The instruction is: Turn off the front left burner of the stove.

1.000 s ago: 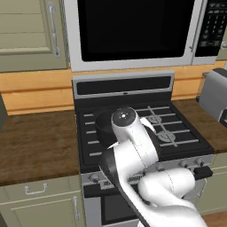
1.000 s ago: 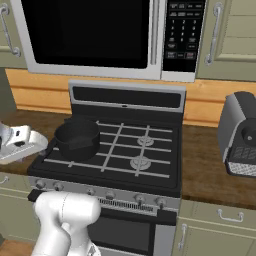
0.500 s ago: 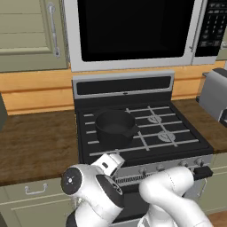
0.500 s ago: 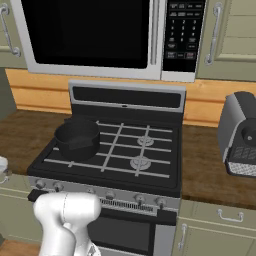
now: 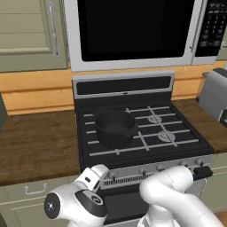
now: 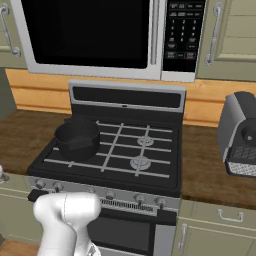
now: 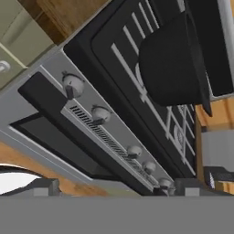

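Hand view looks along the black gas stove's [image 7: 114,59] silver knob strip [image 7: 107,130]; front left burner [image 5: 116,144] sits under a black pot [image 5: 114,127]; approach step; next, reach the leftmost knob [image 7: 72,85]; gripper's opening I cannot tell

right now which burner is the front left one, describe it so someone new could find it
Start at the black stove under the big microwave. On its cooktop, the front left burner is the near section on the left, right under the black pot. Unlike the two right-hand burners with round grey caps, it is covered by the pot.
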